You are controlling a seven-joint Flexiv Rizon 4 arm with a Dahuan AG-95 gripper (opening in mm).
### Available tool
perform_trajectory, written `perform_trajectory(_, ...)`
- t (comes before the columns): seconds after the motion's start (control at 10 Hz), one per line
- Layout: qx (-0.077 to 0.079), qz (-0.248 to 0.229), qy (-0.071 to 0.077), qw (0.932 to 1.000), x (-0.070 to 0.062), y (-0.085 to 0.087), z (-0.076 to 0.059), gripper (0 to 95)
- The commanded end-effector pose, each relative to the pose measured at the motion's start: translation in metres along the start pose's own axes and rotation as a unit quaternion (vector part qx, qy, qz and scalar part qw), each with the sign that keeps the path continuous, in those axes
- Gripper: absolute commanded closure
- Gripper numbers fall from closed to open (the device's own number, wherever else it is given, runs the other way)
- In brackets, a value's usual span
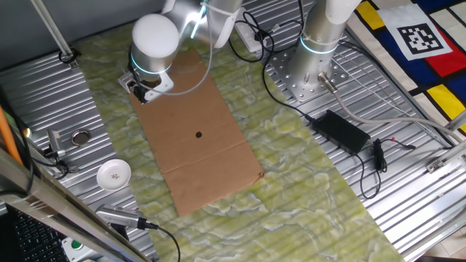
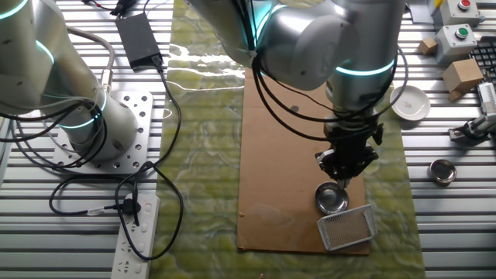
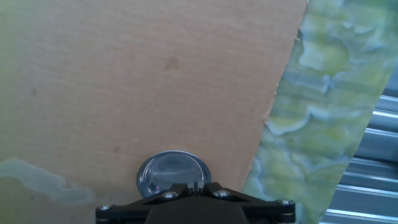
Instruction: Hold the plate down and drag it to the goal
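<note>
Plate (image 2: 332, 198) sits on the brown cardboard sheet (image 2: 283, 155), near that sheet's front corner in the other fixed view, and you can see its raised silvery rim and darker centre. Just in front of it, almost touching its rim, lies the goal (image 2: 347, 228), a small white bracket frame resting tilted at the cardboard's edge. Your pincer (image 2: 346, 172) hangs just above and slightly behind the plate, tips pointing down at it; its jaws are closed, and nothing shows between them. In the hand view the plate (image 3: 172, 173) appears right at the bottom edge, partly covered by the pincer's black body, with the cardboard's edge and the green marbled mat (image 3: 317, 112) to the right. Farther off on the ribbed metal surface (image 2: 442, 116) you have 1 white round dish (image 2: 410, 102) and 1 other metal ring (image 2: 442, 171), both well apart from the plate.
</note>
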State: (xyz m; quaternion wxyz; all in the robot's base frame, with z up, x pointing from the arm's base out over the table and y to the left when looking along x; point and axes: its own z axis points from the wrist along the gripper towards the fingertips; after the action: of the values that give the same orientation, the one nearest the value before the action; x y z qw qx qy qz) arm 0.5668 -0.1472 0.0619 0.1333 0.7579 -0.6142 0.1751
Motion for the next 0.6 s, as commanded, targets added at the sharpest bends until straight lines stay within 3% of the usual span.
perform_trajectory(0.1,0.001,0.005,-0.002,1.0000,-0.0004,-0.0014,0.0014,95.0)
perform_trajectory(0.2,0.001,0.005,-0.002,1.0000,-0.0004,-0.0014,0.0014,95.0)
perform_trajectory(0.6,0.028,0.000,0.008,0.9996,-0.0004,-0.0014,0.0014,95.0)
